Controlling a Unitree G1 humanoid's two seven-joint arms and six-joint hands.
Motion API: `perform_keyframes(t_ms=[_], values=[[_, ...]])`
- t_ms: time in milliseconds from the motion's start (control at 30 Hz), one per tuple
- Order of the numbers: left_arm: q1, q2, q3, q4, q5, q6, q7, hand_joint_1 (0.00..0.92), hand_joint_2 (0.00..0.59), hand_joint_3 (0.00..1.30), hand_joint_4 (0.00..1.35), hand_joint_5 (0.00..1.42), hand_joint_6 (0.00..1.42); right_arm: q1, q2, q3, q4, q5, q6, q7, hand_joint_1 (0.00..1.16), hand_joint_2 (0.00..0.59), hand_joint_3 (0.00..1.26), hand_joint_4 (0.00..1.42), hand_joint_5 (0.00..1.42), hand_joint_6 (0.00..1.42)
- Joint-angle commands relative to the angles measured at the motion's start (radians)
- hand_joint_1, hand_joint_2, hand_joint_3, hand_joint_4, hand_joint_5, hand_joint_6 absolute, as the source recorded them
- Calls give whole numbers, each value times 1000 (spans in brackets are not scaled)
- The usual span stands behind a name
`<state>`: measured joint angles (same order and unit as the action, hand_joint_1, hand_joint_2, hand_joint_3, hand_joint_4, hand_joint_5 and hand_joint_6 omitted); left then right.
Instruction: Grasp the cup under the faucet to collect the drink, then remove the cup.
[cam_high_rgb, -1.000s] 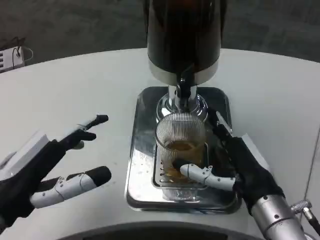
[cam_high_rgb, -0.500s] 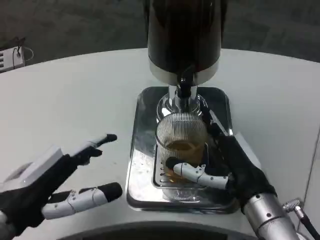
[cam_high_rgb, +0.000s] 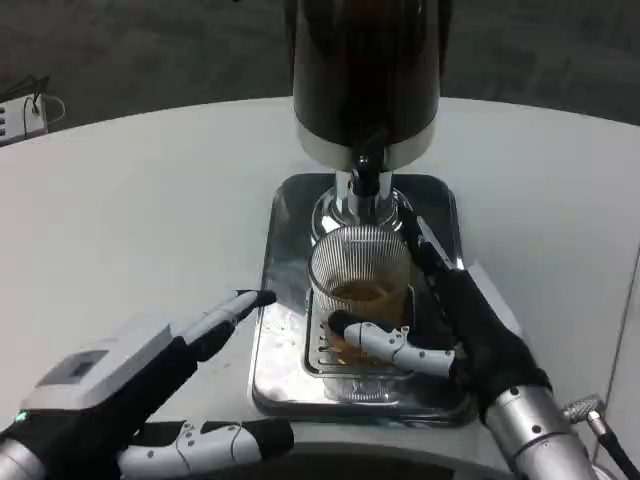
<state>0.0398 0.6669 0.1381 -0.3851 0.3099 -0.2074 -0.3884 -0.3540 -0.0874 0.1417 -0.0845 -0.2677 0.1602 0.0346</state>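
Observation:
A ribbed clear cup (cam_high_rgb: 361, 290) with amber drink in it stands upright on the steel drip tray (cam_high_rgb: 280, 350), directly below the black faucet (cam_high_rgb: 366, 172) of the dark dispenser (cam_high_rgb: 365, 70). My right hand (cam_high_rgb: 455, 325) is open around the cup from the right, thumb across its front and fingers behind it. My left hand (cam_high_rgb: 150, 400) hovers with fingers spread at the lower left, its fingertips close to the tray's left edge and not touching the cup.
The round white table (cam_high_rgb: 150, 200) extends left and right of the tray. A small white item with cables (cam_high_rgb: 25, 112) lies at the far left edge. The dispenser body stands tall over the back of the tray.
My left hand has moved right and nearer to the tray's left edge. My right hand has stayed open around the cup, shifting slightly left. The cup has stayed under the faucet.

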Motion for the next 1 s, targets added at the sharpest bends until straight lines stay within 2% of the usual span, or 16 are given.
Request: perform_keyframes(t_ms=[33, 200, 567, 800, 1000], values=[[41, -1, 10, -40, 4, 37, -15, 0, 74, 62, 0, 91, 158, 1, 6, 1, -9, 14, -24, 1, 832, 212, 0, 0, 0, 16], [69, 1, 13, -64, 1, 58, -20, 0, 73, 62, 0, 90, 157, 6, 6, 7, -13, 18, -27, 1, 832, 212, 0, 0, 0, 16], [133, 3, 42, -111, -8, 90, -36, 0, 73, 61, 0, 89, 157, -30, 46, 31, 38, -19, -20, -63, 831, 212, 0, 0, 0, 9], [143, 4, 56, -120, -9, 108, -49, 0, 73, 61, 0, 89, 157, -51, 73, 42, 75, -42, -11, -103, 830, 213, 0, 0, 0, 3], [130, 7, 56, -110, -8, 122, -57, 0, 73, 61, 0, 89, 157, -61, 78, 50, 96, -69, -15, -125, 830, 213, 0, 0, 0, 2]])
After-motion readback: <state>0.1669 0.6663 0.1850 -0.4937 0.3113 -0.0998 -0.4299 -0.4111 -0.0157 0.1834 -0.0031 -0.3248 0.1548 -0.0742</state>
